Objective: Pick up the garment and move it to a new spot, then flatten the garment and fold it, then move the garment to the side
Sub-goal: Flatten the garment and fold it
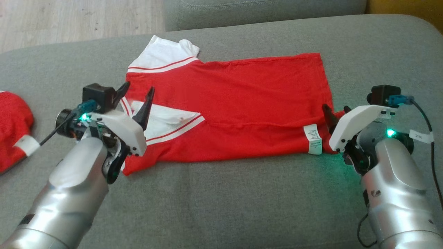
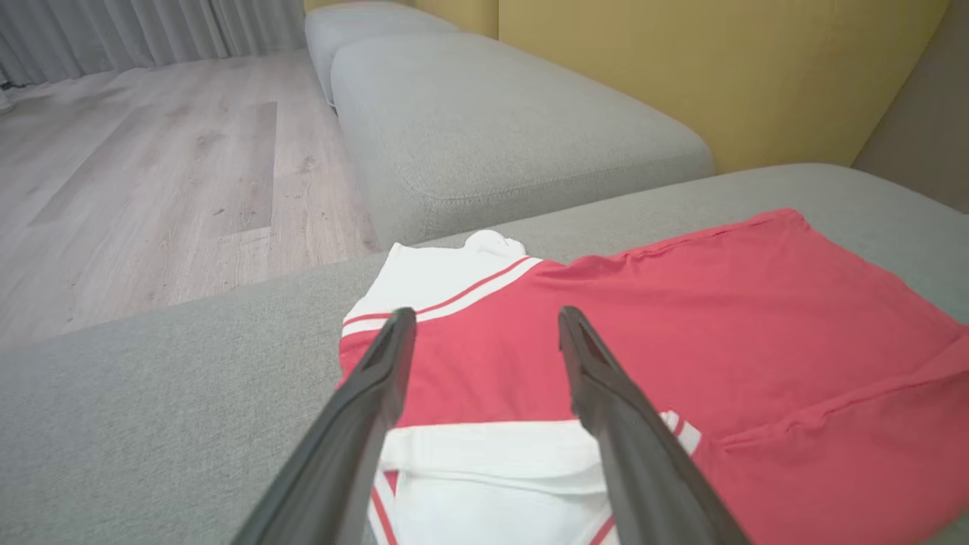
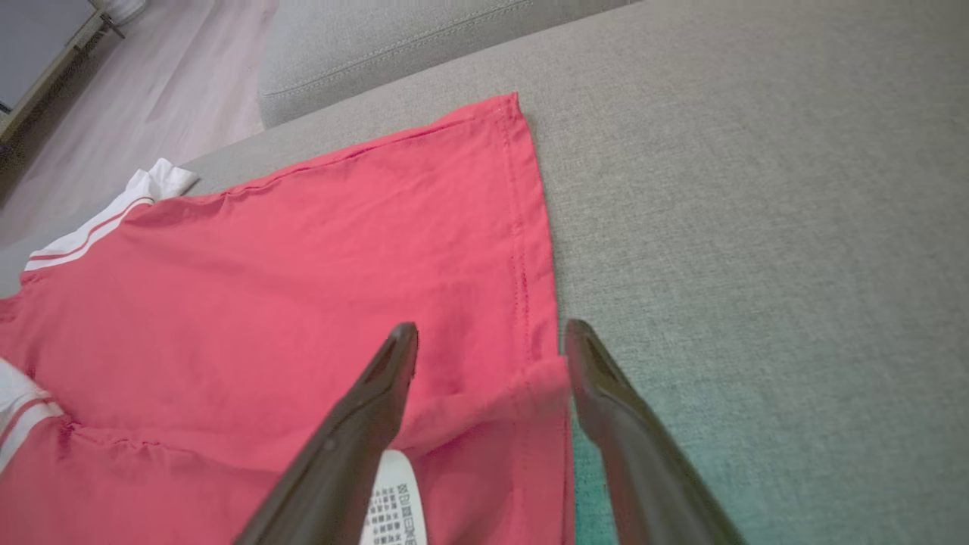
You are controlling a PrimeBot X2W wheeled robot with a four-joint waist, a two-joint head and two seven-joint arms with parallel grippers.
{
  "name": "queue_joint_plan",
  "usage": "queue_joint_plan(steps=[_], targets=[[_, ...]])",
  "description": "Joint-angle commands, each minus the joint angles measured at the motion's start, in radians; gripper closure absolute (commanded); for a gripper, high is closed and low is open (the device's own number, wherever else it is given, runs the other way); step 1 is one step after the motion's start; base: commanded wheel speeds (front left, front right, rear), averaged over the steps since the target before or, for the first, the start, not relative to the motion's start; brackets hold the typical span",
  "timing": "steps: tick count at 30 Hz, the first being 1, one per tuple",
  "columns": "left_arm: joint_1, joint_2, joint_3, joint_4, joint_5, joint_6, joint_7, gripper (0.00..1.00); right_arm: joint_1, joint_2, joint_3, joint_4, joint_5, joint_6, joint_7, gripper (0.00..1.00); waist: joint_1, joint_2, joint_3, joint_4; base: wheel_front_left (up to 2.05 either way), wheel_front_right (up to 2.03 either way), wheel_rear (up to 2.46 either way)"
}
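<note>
Silver forearms frame the bottom of the head view, and at their ends both sets of fingers stand wide apart! Left gripper [image 1: 138, 88] hangs over the white-trimmed shoulder end, right gripper [image 1: 335, 109] over the hem end, and neither is clamped on anything. Between them the garment [image 1: 242, 100], a red shirt with white sleeves, lies stretched sideways across the grey sofa cushion [image 1: 221, 193]. Its near long edge looks turned up over the body, with the care label [image 1: 313, 138] showing at the hem. Over on the right wrist view, the hem corner of that turned-up flap sits between the spread fingers, a little rumpled but not pinched. The far sleeve [image 1: 162, 55] pokes out at the top left, not yet tucked in. Off at the left edge a second red cloth [image 1: 12, 117] lies well apart from the action.

By my reading we're in the folding step, with one lengthwise fold laid down. The next move calls for both grippers to come down and pinch matching corners of one edge. They must then travel together, or the fabric will skew and the flap may slide open
</note>
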Motion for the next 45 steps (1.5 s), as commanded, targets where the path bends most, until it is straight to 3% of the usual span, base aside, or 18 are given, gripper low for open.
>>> queue_joint_plan(steps=[1,7,12,18,29,38,45], targets=[[-0.077,0.025,0.049,-0.014,-0.003,-0.002,-0.025,0.00,-0.052,-0.002,0.013,-0.024,-0.002,0.008,-0.023,0.00,-0.0001,0.0000,-0.002,0.004,0.00,0.00,0.00],[-0.076,0.030,0.068,-0.027,-0.028,-0.014,-0.076,0.00,-0.034,-0.002,0.000,-0.041,0.007,0.008,-0.083,0.00,-0.0001,0.0000,-0.012,0.017,0.00,0.00,0.00],[-0.028,0.061,0.099,-0.073,-0.073,-0.011,-0.079,0.00,0.026,-0.002,0.005,-0.124,0.001,0.008,-0.163,0.00,-0.0001,0.0000,-0.032,0.032,0.00,0.00,0.00],[0.127,0.082,0.111,-0.190,-0.124,0.059,-0.034,0.00,0.161,-0.002,0.014,-0.290,-0.015,0.008,-0.220,0.00,-0.0001,0.0000,-0.052,0.057,0.00,0.00,0.00],[0.413,0.048,0.143,-0.377,-0.224,0.252,0.005,0.00,0.444,-0.002,-0.001,-0.619,0.009,0.008,-0.213,0.00,-0.0001,0.0000,-0.016,0.056,0.00,0.00,0.00],[0.403,0.032,0.179,-0.323,-0.282,0.296,0.057,0.00,0.461,-0.002,-0.003,-0.670,0.011,0.008,-0.178,0.00,-0.0001,0.0000,0.036,0.019,0.00,0.00,0.00],[0.391,0.007,0.200,-0.297,-0.321,0.280,0.059,0.00,0.441,-0.002,-0.009,-0.624,0.016,0.008,-0.164,0.00,-0.0001,0.0000,0.060,0.013,0.00,0.00,0.00]])
